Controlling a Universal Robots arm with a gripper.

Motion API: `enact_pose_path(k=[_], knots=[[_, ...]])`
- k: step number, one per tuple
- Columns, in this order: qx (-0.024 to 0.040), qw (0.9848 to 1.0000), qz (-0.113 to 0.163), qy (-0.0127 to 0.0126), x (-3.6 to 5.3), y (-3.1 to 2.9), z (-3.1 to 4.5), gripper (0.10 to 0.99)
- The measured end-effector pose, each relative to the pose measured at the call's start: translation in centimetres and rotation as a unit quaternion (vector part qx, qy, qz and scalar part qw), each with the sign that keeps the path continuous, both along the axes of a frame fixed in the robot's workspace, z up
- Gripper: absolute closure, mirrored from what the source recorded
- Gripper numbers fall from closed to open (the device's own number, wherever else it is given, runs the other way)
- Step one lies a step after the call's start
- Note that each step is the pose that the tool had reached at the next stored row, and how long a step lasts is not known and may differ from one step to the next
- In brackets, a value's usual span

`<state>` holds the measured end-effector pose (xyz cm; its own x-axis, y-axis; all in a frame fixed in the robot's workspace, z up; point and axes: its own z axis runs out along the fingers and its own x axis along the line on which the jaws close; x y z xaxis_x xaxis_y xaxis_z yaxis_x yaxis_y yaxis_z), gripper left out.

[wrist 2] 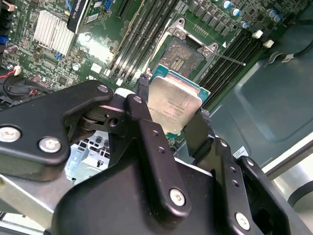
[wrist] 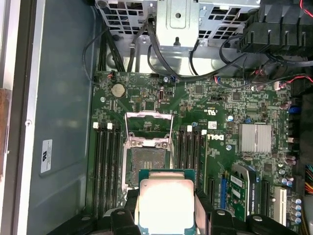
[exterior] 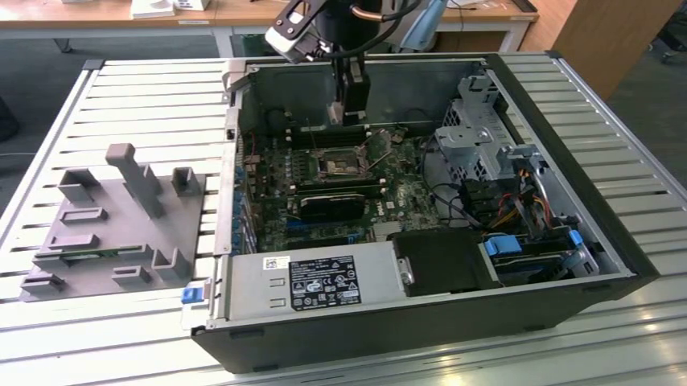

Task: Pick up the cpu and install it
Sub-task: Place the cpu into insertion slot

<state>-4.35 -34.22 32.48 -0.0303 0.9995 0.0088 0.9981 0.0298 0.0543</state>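
Cpu (wrist 2: 174, 102): picked up, clamped in gripper (exterior: 349, 115), upper centre of exterior view; socket (exterior: 341, 163) open, empty, installation outstanding.

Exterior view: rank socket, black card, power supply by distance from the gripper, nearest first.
1. Socket, on the board nearly beneath the gripper, which holds the cpu.
2. Black card, mid-board.
3. Power supply, at the case's near wall.

Small flat square cpu (wrist: 166, 203), silvery metal top plate, thin greenish rim, plate side up, gripped at two opposite edges by black fingers (wrist 2: 196, 131), held aloft near the opened socket (wrist: 146, 164)
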Motion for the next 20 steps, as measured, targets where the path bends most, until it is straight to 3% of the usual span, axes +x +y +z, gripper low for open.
enact_pose_path(k=[20], knots=[[-0.0007,1.0,0.0,0.0001,0.0,0.0,-0.51,0.549]])
